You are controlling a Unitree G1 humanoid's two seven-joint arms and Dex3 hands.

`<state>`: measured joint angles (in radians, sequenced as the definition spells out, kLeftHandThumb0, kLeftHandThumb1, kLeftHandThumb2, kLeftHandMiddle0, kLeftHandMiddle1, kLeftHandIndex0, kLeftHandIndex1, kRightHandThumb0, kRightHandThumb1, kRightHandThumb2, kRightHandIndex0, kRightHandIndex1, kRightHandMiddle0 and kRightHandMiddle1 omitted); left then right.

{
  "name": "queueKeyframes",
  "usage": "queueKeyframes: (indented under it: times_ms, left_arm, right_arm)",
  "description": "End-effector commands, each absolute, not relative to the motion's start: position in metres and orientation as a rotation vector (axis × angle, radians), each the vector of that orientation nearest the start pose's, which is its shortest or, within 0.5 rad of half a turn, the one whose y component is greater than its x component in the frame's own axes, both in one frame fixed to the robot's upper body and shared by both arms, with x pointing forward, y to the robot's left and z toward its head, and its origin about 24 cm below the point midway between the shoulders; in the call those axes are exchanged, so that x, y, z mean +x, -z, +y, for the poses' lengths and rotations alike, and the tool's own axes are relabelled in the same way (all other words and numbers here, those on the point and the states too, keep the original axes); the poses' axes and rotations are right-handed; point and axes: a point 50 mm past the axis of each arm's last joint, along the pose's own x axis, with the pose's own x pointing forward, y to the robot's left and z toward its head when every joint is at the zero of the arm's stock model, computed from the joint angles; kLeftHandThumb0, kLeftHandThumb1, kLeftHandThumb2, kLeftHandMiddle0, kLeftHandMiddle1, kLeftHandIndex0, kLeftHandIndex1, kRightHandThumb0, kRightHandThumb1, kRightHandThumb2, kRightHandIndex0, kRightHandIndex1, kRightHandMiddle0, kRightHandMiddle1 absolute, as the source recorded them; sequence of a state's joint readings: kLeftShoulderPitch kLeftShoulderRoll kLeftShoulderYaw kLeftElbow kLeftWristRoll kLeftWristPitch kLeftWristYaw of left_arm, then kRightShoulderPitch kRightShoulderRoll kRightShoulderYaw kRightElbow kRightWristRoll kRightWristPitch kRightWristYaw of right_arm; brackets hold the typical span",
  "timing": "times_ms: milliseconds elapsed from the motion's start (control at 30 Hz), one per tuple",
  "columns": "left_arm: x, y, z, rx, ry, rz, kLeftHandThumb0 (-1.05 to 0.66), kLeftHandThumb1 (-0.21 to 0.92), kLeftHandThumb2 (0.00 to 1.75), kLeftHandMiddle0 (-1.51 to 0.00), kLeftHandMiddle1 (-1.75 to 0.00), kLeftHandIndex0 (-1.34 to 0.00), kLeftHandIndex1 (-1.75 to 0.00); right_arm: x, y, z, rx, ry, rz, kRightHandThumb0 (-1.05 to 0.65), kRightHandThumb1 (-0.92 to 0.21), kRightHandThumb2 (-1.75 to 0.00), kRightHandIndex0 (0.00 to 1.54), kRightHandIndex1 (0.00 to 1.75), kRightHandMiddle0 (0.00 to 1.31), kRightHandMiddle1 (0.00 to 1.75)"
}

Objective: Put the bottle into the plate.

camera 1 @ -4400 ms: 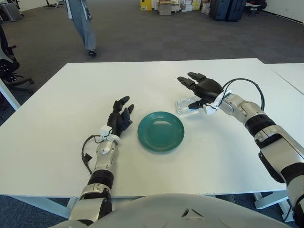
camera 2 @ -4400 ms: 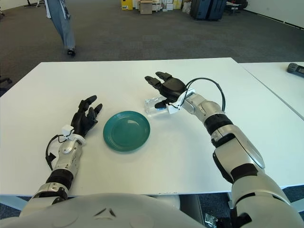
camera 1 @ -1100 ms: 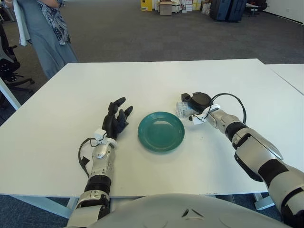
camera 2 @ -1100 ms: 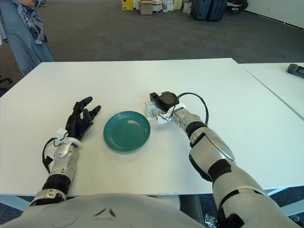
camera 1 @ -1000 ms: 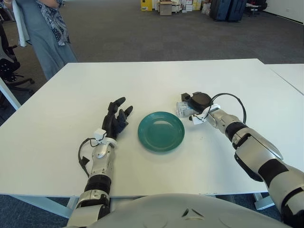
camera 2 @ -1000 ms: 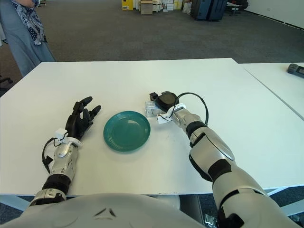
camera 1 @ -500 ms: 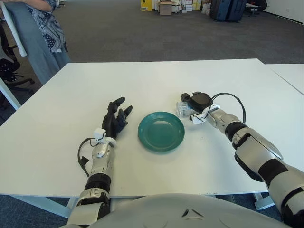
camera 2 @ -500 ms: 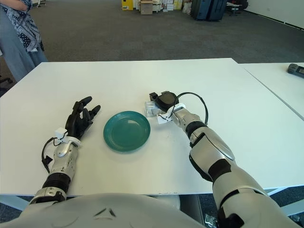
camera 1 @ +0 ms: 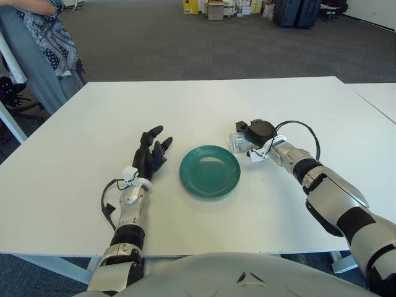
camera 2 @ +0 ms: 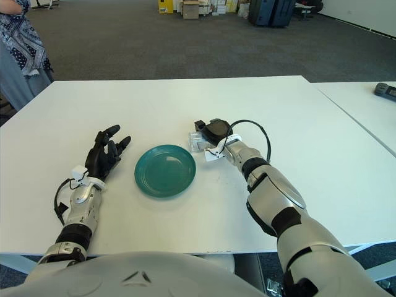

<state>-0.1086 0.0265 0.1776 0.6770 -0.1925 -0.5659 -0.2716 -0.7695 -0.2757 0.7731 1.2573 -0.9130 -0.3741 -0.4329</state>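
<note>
While beside plate (camera 1: pixel 210 171) — bottle (camera 1: pixel 238 142) within right hand (camera 1: pixel 255 135).

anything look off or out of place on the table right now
Only the bottle: it lies on its side on the table just right of the empty green plate, with the right hand closed over it. The left hand shows open, left of the plate. Nothing spilled or damaged.

Grey carpet floor (camera 1: pixel 185 43) — boxes (camera 1: pixel 213 8) and dark cases (camera 1: pixel 297 12) stacked along the far side.
</note>
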Motion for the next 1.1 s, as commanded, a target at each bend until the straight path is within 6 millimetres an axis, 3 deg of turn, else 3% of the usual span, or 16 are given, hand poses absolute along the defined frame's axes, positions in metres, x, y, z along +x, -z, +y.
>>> queueKeyframes:
  times_ms: [0, 300, 533, 1067]
  left_arm:
    - [0.246, 0.026, 0.186, -0.147, 0.018, -0.039, -0.8, 0.92, 0.89, -0.69, -0.09, -0.12, -0.99]
    - [0.245, 0.028, 0.186, -0.155, 0.016, -0.034, -0.79, 0.92, 0.9, -0.7, -0.1, -0.12, -0.99]
    - [0.245, 0.029, 0.185, -0.166, 0.016, -0.035, -0.78, 0.92, 0.9, -0.72, -0.12, -0.14, -1.0]
    - [0.245, 0.029, 0.184, -0.162, 0.024, -0.035, -0.79, 0.92, 0.9, -0.7, -0.12, -0.14, -0.99]
  right_arm:
    - [0.333, 0.005, -0.129, -1.602, -0.629, -0.239, 0.0, -0.24, -1.42, 0.67, 1.75, 0.43, 1.75]
    - [0.352, -0.038, -0.127, -1.534, -0.561, -0.384, 0.0, -0.22, -1.45, 0.69, 1.75, 0.45, 1.75]
    - [0.349, -0.068, -0.122, -1.487, -0.498, -0.546, 0.0, -0.18, -1.49, 0.72, 1.75, 0.48, 1.75]
    - [0.33, -0.099, -0.096, -1.442, -0.423, -0.72, 0.0, -0.05, -1.63, 0.81, 1.75, 0.58, 1.75]
